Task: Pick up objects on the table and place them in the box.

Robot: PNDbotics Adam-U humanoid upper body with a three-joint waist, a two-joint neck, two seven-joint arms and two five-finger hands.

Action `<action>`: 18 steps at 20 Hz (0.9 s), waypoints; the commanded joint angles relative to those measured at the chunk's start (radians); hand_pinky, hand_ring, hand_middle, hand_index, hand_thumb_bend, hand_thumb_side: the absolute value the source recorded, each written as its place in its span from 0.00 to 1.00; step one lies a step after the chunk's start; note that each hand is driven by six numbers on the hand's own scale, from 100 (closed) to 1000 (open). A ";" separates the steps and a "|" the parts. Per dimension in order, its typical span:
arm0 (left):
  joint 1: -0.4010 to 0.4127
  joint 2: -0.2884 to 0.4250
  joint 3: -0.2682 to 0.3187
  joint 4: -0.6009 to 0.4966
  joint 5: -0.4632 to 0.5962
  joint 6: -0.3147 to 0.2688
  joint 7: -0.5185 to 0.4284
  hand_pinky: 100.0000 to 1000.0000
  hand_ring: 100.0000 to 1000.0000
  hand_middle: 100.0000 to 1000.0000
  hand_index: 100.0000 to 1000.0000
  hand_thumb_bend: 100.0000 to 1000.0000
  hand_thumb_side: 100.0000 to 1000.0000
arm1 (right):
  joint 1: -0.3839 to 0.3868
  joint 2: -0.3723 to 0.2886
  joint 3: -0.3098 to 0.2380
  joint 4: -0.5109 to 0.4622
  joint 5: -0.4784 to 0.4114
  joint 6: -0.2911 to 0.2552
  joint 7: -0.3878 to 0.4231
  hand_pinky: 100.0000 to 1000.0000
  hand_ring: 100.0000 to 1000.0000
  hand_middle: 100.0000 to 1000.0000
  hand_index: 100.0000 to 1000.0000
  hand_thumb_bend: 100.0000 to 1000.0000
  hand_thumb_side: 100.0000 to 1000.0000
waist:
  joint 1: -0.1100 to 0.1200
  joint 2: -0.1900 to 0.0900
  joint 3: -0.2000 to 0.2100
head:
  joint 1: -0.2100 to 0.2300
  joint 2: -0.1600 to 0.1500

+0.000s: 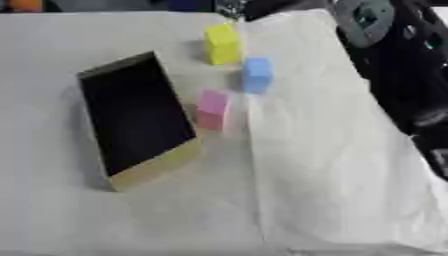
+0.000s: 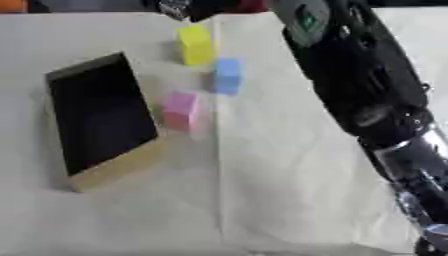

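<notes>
The bench (image 1: 332,165) is covered with pale cloth. The right arm (image 2: 367,90) is stretched along its right side, but its hand is hidden, so the fingers cannot be judged. The box (image 1: 136,117) is seen empty. Yellow block (image 1: 222,44), blue block (image 1: 256,74) and pink block (image 1: 212,108) are left beside it; nothing is placed yet.
</notes>
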 commanded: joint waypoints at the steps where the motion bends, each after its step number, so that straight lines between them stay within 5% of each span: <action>1: -0.001 0.032 0.001 -0.017 -0.003 0.003 0.002 0.61 0.62 0.72 0.81 0.00 0.71 | -0.009 -0.037 0.000 0.007 -0.020 -0.046 -0.002 0.85 0.96 0.76 0.80 0.00 0.89 | 0.002 -0.024 -0.003 | 0.007 0.007; 16: 0.002 0.033 -0.005 -0.017 0.002 0.008 -0.006 0.61 0.62 0.72 0.81 0.00 0.71 | 0.049 -0.010 0.035 0.100 -0.089 -0.072 0.124 0.86 0.97 0.72 0.79 0.00 0.86 | 0.002 -0.041 -0.007 | 0.007 0.018; 18: -0.002 0.033 -0.005 -0.017 0.003 0.009 -0.007 0.61 0.62 0.72 0.81 0.00 0.71 | 0.072 0.010 0.040 0.113 -0.085 -0.058 0.126 0.86 0.98 0.70 0.79 0.06 0.85 | -0.001 -0.040 -0.007 | 0.005 0.019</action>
